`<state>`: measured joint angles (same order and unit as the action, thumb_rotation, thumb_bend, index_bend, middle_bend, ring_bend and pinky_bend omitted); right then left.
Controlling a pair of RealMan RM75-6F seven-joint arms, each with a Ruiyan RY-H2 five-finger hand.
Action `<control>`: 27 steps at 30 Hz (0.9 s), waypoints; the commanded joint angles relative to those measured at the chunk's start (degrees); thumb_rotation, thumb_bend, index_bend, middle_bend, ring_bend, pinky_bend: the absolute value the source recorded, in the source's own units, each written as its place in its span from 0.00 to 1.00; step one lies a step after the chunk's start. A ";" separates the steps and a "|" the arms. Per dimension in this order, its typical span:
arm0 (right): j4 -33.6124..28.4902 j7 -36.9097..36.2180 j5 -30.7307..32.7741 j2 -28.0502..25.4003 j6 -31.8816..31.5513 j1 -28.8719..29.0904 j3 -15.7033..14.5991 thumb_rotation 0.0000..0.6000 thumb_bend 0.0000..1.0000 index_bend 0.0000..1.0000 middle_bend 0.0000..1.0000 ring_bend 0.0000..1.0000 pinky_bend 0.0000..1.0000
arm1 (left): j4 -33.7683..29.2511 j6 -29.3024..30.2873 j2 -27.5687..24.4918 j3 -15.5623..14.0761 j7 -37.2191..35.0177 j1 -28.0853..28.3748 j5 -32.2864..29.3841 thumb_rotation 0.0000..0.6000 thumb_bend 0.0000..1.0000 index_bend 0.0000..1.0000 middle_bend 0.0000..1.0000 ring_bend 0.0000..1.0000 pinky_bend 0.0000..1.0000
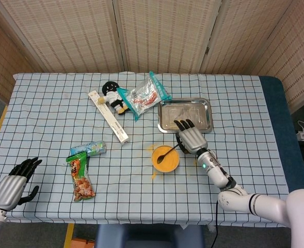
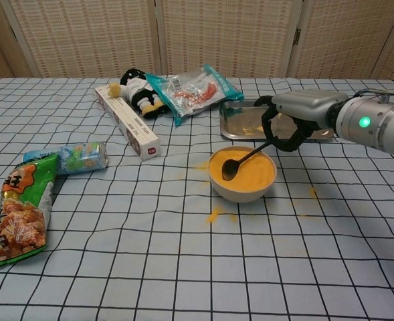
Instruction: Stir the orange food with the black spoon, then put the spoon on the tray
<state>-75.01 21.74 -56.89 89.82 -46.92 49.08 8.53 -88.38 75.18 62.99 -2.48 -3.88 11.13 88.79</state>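
The right hand point(image 2: 287, 127) pinches the handle end of the light, stiff black spoon point(image 2: 242, 160), its bowl dipped in loose orange food point(image 2: 250, 172) near the table's middle, beside the tray point(image 2: 231, 127).

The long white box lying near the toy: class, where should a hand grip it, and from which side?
Grip the long white box across its narrow width near the middle, coming from above. It lies flat on the table, long and thin, so its long sides offer opposed faces. The toy crowds its far end; the near end is freer.
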 commanded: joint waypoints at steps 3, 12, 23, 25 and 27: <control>-0.05 -0.36 -1.23 0.27 -1.49 -0.43 0.14 1.00 0.41 0.64 0.01 0.00 0.02 | -0.15 -0.01 -0.01 0.06 0.10 0.04 -0.06 1.00 0.45 0.00 0.00 0.00 0.13; -1.03 -2.40 -7.50 -0.28 -7.77 -2.32 0.67 1.00 0.41 0.75 0.08 0.00 0.09 | -0.27 0.32 -0.12 -0.19 -0.10 -0.10 0.44 1.00 0.45 0.00 0.00 0.00 0.13; 3.62 1.34 -10.34 3.64 -10.34 -2.12 0.48 1.00 0.44 0.82 0.12 0.00 0.14 | -0.36 0.78 -0.28 -0.27 -0.08 -0.23 0.83 1.00 0.45 0.00 0.00 0.00 0.13; 4.69 1.51 -10.97 4.41 -10.39 -2.08 0.29 1.00 0.44 0.83 0.13 0.00 0.14 | -0.28 0.60 -0.29 -0.26 -0.22 -0.17 0.70 1.00 0.45 0.00 0.00 0.00 0.13; 5.35 1.59 -11.53 4.75 -10.18 -2.12 -0.07 1.00 0.44 0.83 0.13 0.00 0.15 | -0.23 0.45 -0.32 -0.25 -0.34 -0.14 0.59 1.00 0.45 0.00 0.00 0.00 0.13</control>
<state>-69.93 23.21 -68.15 94.33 -57.14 46.95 8.66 -88.62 75.64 62.68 -2.73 -4.20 10.98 89.39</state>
